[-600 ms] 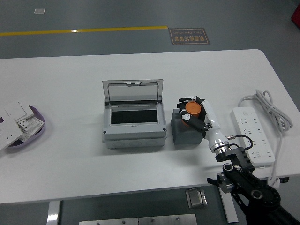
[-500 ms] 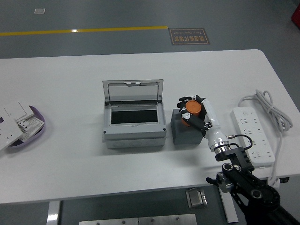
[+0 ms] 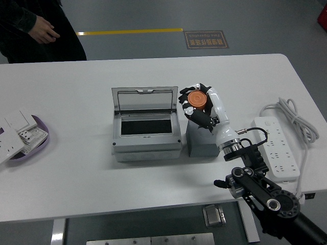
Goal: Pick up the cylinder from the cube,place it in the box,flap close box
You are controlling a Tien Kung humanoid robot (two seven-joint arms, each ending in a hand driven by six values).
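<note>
White-shelled right hand [image 3: 200, 108] with black fingers, on a black arm [image 3: 265, 194] (metal wrist ring).

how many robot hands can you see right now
1. The right hand is above the grey cube, fingers closed on the orange cylinder, beside the open box. The left hand is out of view.

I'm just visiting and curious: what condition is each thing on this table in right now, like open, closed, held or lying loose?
Orange cylinder: gripped in the right hand, lifted off the cube.
Grey cube: upright on the table, top bare.
Box: open, lid standing up at the back.
Power strip: lying flat, cable coiled behind it.
Purple tray: at the left edge, holding white switch plates.
Person: standing at the far left corner, touching nothing.
</note>
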